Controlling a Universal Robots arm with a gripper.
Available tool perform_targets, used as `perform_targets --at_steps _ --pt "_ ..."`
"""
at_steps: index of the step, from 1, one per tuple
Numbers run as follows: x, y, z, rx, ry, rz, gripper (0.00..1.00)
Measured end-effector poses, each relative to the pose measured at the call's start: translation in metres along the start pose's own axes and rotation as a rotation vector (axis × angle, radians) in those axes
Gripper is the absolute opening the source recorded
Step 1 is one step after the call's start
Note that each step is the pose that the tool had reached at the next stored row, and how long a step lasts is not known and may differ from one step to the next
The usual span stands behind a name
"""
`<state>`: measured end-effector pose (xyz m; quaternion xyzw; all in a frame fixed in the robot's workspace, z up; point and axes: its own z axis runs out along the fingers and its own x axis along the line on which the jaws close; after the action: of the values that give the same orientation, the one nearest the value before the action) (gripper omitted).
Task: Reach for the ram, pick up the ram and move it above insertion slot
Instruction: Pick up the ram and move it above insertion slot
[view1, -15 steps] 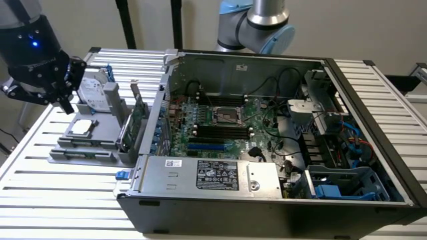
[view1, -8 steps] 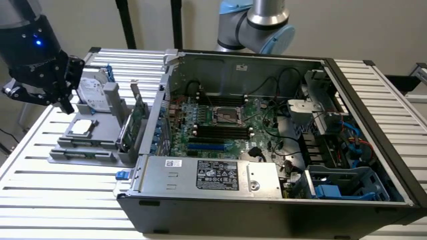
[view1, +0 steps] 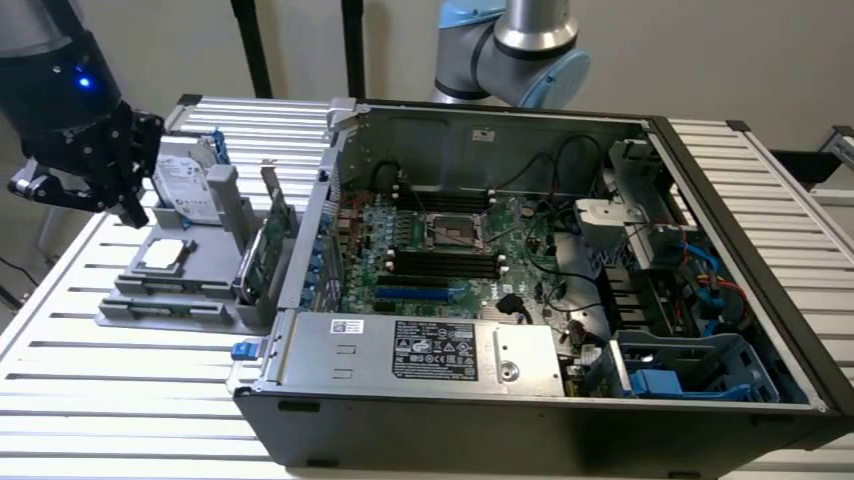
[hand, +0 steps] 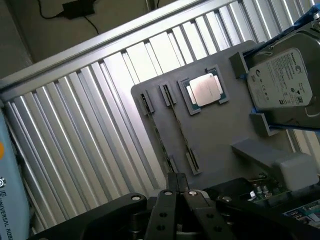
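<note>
Hovering at the exterior view's upper left, the claw (view1: 134, 212), shut and empty, hangs over the ram (hand: 160, 134), which looks light, stiff and fragile and is best pinched by its long edge.

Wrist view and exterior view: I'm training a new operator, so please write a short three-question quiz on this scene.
1. True or false: the CPU chip lies in the gray holder, outside the computer case.
2. The gripper is: A inside the case; B by the gray holder; C at the exterior view's right edge.
3. Short answer: is the ram in the gripper?
Key: 1 true; 2 B; 3 no, it sits on edge in the holder.
</note>
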<state>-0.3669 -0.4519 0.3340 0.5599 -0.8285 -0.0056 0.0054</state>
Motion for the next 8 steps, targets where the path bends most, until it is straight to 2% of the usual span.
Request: perform_targets --at_steps 8 --pt "0.0 0.0 0.0001 0.0004 0.0022 -0.146 0.11"
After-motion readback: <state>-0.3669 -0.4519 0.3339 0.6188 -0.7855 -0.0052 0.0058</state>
